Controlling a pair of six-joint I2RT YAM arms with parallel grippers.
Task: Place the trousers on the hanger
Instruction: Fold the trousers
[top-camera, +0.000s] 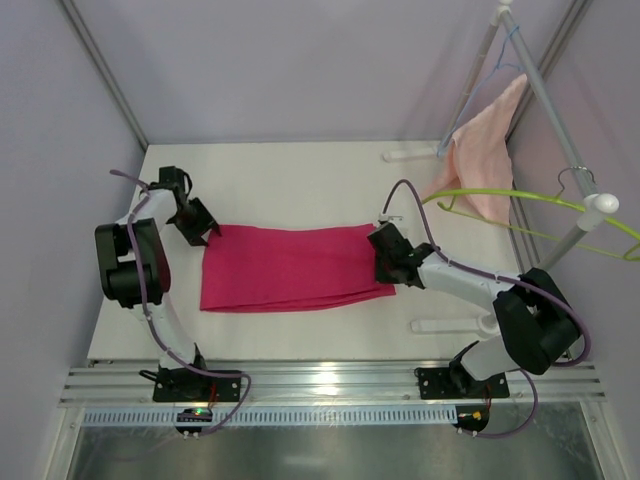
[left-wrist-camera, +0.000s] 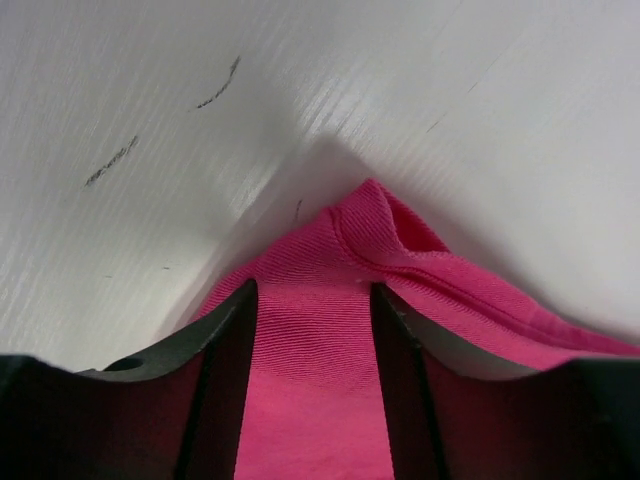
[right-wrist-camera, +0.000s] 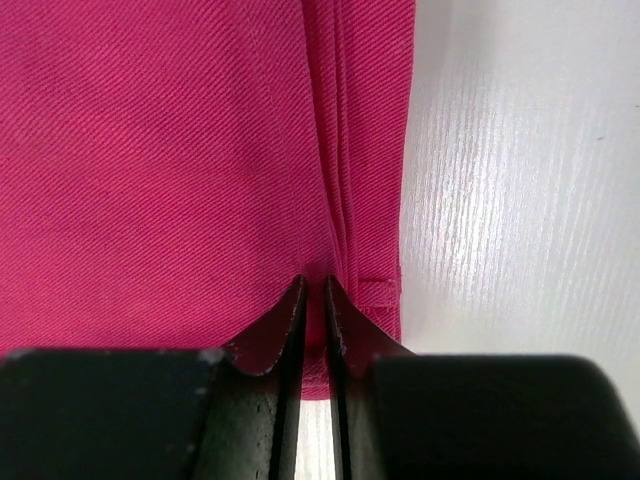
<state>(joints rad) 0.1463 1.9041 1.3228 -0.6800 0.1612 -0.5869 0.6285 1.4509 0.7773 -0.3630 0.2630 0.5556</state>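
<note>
Trousers (top-camera: 290, 268), top view: folded into a flat magenta rectangle on the white table (top-camera: 300, 175), between the two arms.
Left gripper (top-camera: 200, 225), top view: set at the far left corner of the cloth.
Right gripper (top-camera: 385, 262), top view: set at the right-hand edge of the cloth.
Hanger (top-camera: 500, 191), top view: hung from the slanted rack pole (top-camera: 553, 108) beyond the right side of the table, well apart from the trousers and just beside a salmon towel (top-camera: 485, 160).
Left wrist view: the left fingers (left-wrist-camera: 225, 350) are held apart, with the folded corner lying between them. No pinch on the fabric can be seen.
Right wrist view: the right fingers (right-wrist-camera: 270, 340) are drawn almost together, with no fabric clamped between them, very close to the stitched edge.
Risk, right side: no cloth is caught, so this end would be left behind if a lift is begun now.
Risk, left side: if a lift is begun before this gripper is closed, at most one end would rise and the fold could be dragged open.
Risk, layers: only the top layers may be taken, letting the lower ones sag.
Risk, transfer: the hanger hangs loose, so it could be knocked or swung by the passing cloth.
</note>
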